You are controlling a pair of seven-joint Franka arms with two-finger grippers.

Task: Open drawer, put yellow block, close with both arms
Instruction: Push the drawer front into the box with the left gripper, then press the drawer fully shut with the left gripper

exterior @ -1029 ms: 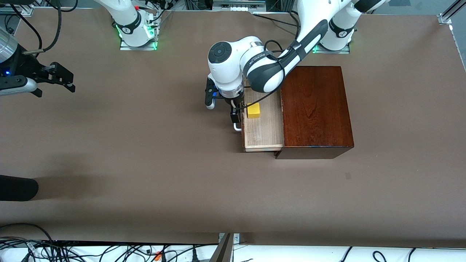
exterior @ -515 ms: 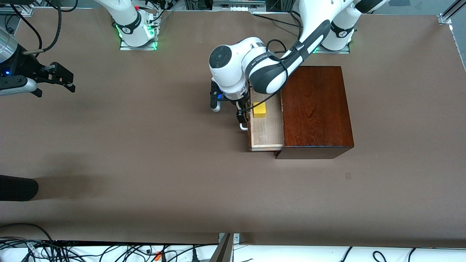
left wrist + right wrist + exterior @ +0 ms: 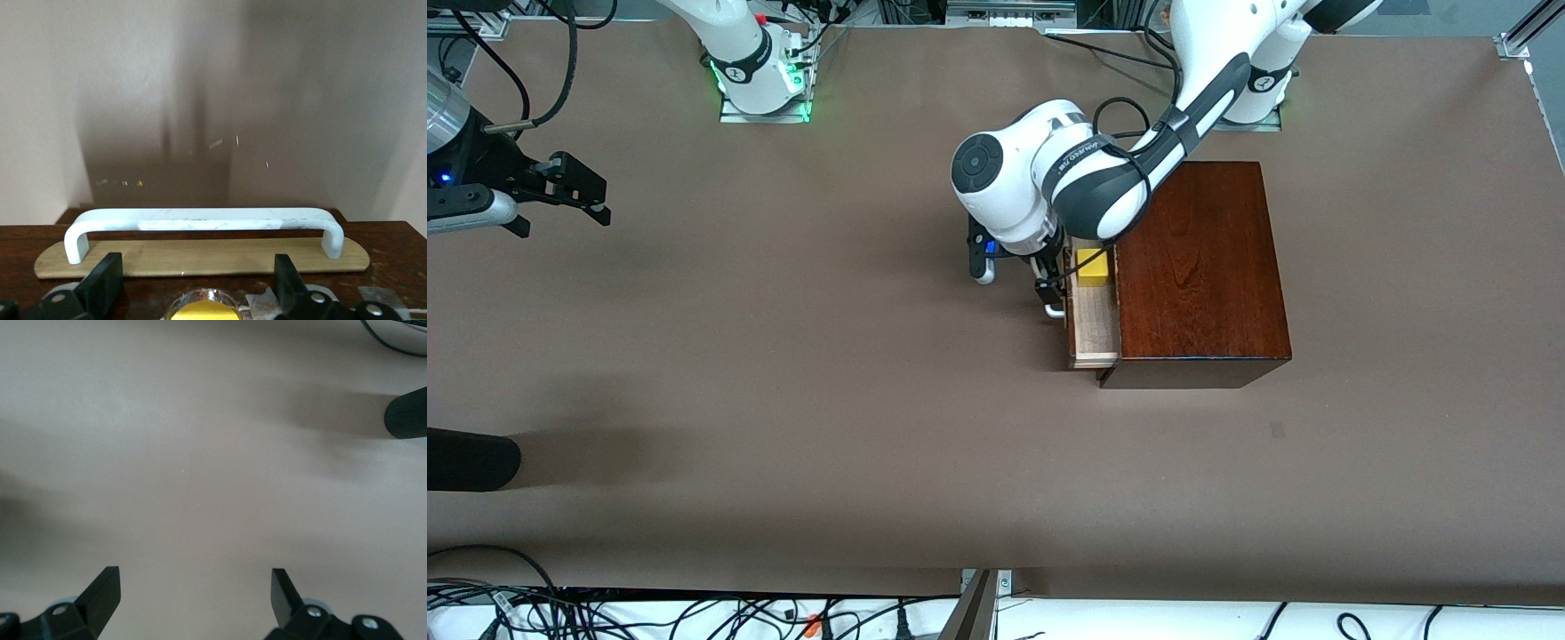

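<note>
The drawer (image 3: 1094, 329) stands a little way out of the dark mahogany box (image 3: 1200, 267), with a narrow strip of its pale tray showing. The yellow block (image 3: 1092, 267) lies in the tray close to the box; its top shows in the left wrist view (image 3: 205, 312). My left gripper (image 3: 1052, 286) is at the drawer's dark front, by the white handle (image 3: 200, 217). It is open (image 3: 197, 280), with fingers (image 3: 100, 287) spread wide and holding nothing. My right gripper (image 3: 578, 191) waits open and empty (image 3: 195, 587) over bare table at the right arm's end.
A black rounded object (image 3: 471, 458) reaches in over the table at the right arm's end, near the front camera, and also shows in the right wrist view (image 3: 407, 417). Cables (image 3: 694, 613) lie along the table's near edge.
The drawer has slid most of the way into the box, and my left gripper has moved with its front. The yellow block rode along in the tray. The right arm has not moved.
</note>
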